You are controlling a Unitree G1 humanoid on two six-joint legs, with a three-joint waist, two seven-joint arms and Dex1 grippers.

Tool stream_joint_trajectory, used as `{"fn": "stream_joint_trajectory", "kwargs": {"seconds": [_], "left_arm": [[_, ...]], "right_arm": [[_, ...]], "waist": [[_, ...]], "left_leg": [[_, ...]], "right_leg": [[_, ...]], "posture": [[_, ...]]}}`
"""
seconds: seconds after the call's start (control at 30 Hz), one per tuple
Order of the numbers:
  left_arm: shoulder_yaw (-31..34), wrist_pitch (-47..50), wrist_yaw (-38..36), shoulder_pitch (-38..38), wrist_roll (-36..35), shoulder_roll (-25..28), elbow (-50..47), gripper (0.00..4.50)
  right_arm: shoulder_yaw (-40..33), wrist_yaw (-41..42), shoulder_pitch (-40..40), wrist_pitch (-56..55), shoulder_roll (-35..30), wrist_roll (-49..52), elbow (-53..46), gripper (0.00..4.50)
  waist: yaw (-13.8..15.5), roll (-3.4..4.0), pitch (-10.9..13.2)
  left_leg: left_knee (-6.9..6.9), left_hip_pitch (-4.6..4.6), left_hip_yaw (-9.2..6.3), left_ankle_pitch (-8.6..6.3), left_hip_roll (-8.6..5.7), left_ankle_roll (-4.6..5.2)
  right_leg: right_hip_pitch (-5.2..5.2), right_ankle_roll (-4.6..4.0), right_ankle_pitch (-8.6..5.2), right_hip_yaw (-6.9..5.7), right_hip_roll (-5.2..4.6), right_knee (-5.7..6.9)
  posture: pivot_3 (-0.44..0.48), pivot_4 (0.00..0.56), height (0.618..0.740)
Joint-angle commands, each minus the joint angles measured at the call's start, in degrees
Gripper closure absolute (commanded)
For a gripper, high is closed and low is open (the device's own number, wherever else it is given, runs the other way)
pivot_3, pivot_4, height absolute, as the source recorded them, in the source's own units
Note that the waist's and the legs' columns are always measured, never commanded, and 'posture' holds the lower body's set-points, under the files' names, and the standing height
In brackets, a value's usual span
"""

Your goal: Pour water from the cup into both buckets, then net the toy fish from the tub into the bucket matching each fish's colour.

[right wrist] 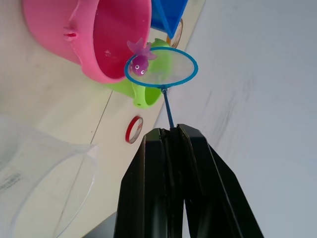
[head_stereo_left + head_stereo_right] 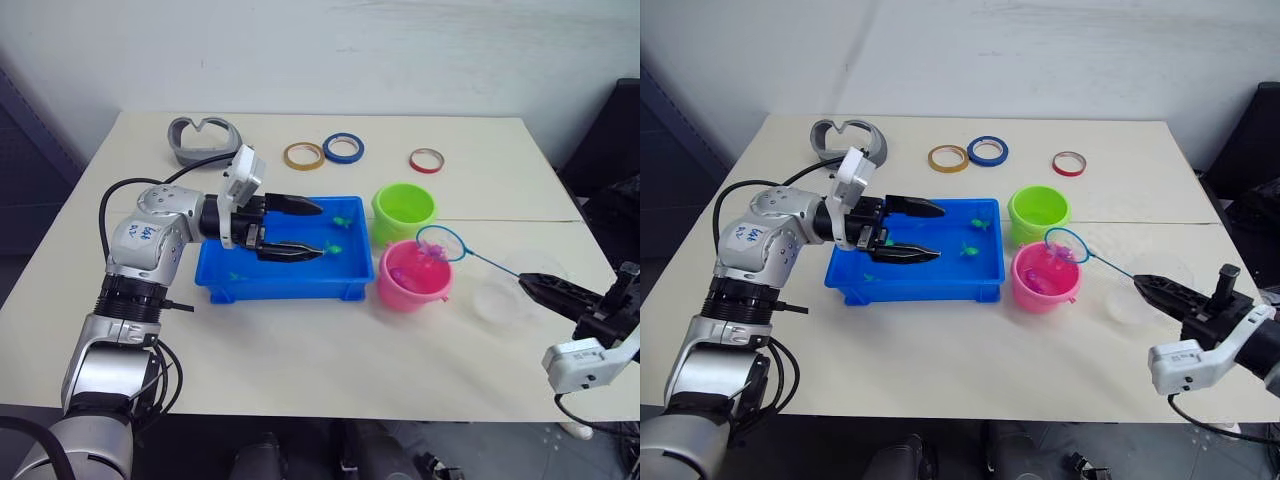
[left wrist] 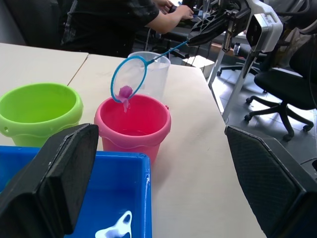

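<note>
One small pink plastic fish (image 1: 140, 63) sits in your blue-ringed wire net (image 1: 161, 67), directly above the round pink plastic bucket (image 2: 414, 277). Your right gripper (image 1: 171, 133) is clamped on the net's handle. Your left gripper (image 2: 296, 230) hangs spread apart over the shallow blue rectangular tub (image 2: 285, 282), green fish (image 2: 342, 221) beneath it.

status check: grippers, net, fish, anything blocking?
Right gripper shut on net handle, hoop over pink bucket, pink fish in hoop. Left gripper open over tub. Green fish left in tub. Nothing blocking.

Access to the tub (image 2: 215, 275) from above is obstructed by the left gripper (image 2: 305, 230), its fingers spread over the water; the pink bucket (image 2: 400, 290) mouth is obstructed by the net (image 2: 441, 243); the green bucket (image 2: 403, 203) stands unobstructed, the cup (image 2: 505, 300) near the pink bucket.
</note>
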Motion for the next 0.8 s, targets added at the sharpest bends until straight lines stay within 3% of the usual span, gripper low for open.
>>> {"fn": "stream_joint_trajectory", "kwargs": {"seconds": [0.03, 0.37, 0.57, 0.8], "left_arm": [[1.58, -0.6, 0.15, -1.1, -0.19, 0.03, -0.99, 0.03], [2.21, -0.87, 0.38, -0.85, 0.24, 0.57, -0.5, 0.03], [2.53, -0.9, 0.7, -0.3, 0.3, 0.87, -0.79, 0.03], [2.7, -1.04, 1.04, 0.1, 0.16, 0.96, -1.26, 0.03]], "right_arm": [[-1.06, -3.44, 0.06, -2.71, -0.43, -1.67, 1.75, 4.5], [4.49, -3.53, 0.96, -5.52, -2.78, -0.25, 0.17, 4.5], [2.55, -5.67, -4.41, -2.27, -4.79, -1.86, 3.18, 4.5], [5.89, -4.6, -1.54, -3.72, -5.45, -0.83, 1.2, 4.5]], "waist": [[0.02, 0.0, 0.0], [-0.03, 0.01, 0.0], [-0.21, 0.01, -0.01], [0.04, 0.02, -0.01]], "left_leg": [[0.0, 0.0, 0.01, 0.0, 0.0, 0.0], [0.01, 0.04, 0.05, 0.01, 0.0, -0.01], [0.05, 0.06, 0.1, 0.0, 0.0, -0.01], [0.02, 0.03, 0.08, 0.01, 0.02, -0.01]], "right_leg": [[0.0, 0.0, 0.0, 0.0, 0.0, 0.0], [0.0, 0.0, 0.0, 0.04, 0.0, 0.06], [0.0, 0.0, 0.0, 0.08, 0.0, 0.11], [0.0, 0.0, 0.0, 0.07, 0.04, 0.06]], "posture": [[0.0, 0.15, 0.74], [0.0, 0.15, 0.74], [0.0, 0.15, 0.74], [0.0, 0.15, 0.74]]}}
